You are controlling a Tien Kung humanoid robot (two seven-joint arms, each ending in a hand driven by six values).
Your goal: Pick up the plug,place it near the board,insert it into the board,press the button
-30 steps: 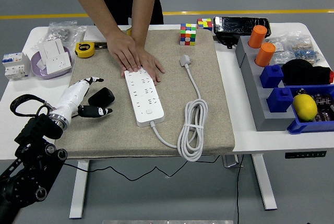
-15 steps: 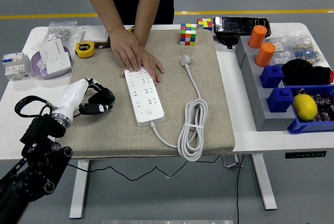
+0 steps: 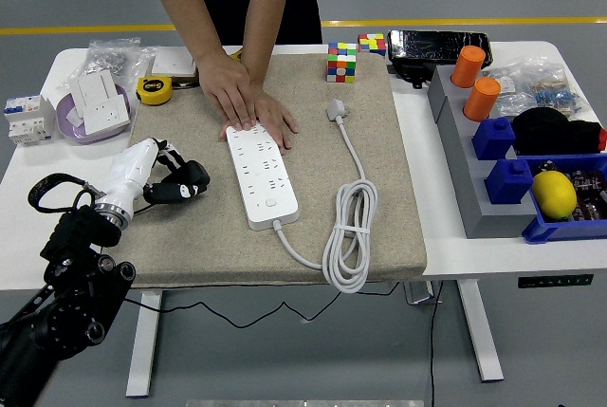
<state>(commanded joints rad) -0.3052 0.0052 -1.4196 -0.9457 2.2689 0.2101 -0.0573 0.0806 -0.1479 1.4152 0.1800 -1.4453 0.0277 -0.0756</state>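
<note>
A black plug (image 3: 191, 175) lies on the beige mat (image 3: 379, 170) left of the white power strip (image 3: 261, 175). My left hand (image 3: 169, 174) comes in from the lower left, its thumb on the near side of the plug and its black fingers (image 3: 172, 191) curled over the far side, closed around it. The plug still sits low on the mat. The strip's button (image 3: 272, 204) is at its near end. A person at the far side presses both hands (image 3: 248, 108) on the strip's far end. My right arm is out of view.
The strip's white cable lies coiled (image 3: 349, 229) on the mat, its white plug (image 3: 337, 110) further back. A yellow tape measure (image 3: 155, 90) and a purple bowl (image 3: 90, 115) stand at the left. Rubik's cubes (image 3: 341, 61) stand at the back. Bins with orange cups (image 3: 482, 99) and a lemon (image 3: 555, 194) stand at the right.
My left hand was already at the black plug, and its fingers have closed in around it. The person's hands stay on the strip.
</note>
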